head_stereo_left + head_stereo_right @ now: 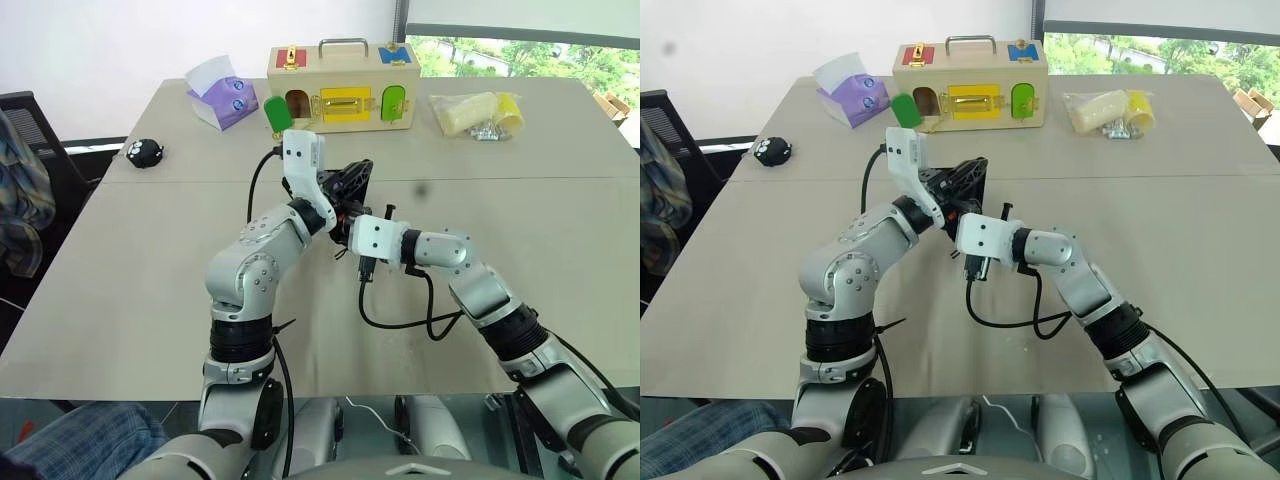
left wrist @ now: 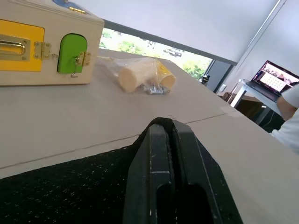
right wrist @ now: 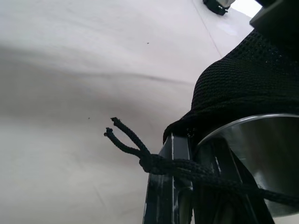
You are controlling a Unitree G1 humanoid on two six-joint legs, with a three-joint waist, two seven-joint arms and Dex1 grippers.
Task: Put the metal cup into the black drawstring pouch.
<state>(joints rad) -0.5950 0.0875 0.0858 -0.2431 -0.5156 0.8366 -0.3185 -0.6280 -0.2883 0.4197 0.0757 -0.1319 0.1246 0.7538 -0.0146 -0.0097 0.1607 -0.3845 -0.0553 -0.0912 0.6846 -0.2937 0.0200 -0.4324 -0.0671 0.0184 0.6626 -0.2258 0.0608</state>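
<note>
- The right gripper (image 1: 958, 228) is raised above the table (image 1: 130, 300) near its middle, reaching in toward the black drawstring pouch (image 1: 352, 184).
- In the right wrist view its fingers (image 3: 170, 186) rise beside the metal cup (image 3: 261, 154), whose shiny wall lies right against them — whether the fingers are pinching the cup or have let go cannot be told.
- The cup's far end is covered by the pouch's black mesh fabric (image 3: 233, 84), so the cup sits partly inside the pouch mouth, with its bright side exposed.
- A knotted black drawstring cord (image 3: 140, 154) crosses in front of the fingers, its two frayed ends sticking out free.
- The left gripper (image 1: 338, 200) meets the pouch from the other side, also held up off the table; in the left wrist view its two fingers (image 2: 159, 168) are pressed together, clamped on the pouch's fabric (image 2: 70, 191).
- Beyond the grippers, a seam crosses the tabletop.
- Farther back stands a wooden lock box (image 1: 340, 85) with yellow and green doors and a metal handle on top.
- To its left sit a purple tissue box (image 1: 222, 95) and, nearer the table's left edge, a small black spotted ball (image 1: 146, 152).
- To the box's right lies a clear plastic bag (image 1: 475, 112) with yellow contents.
</note>
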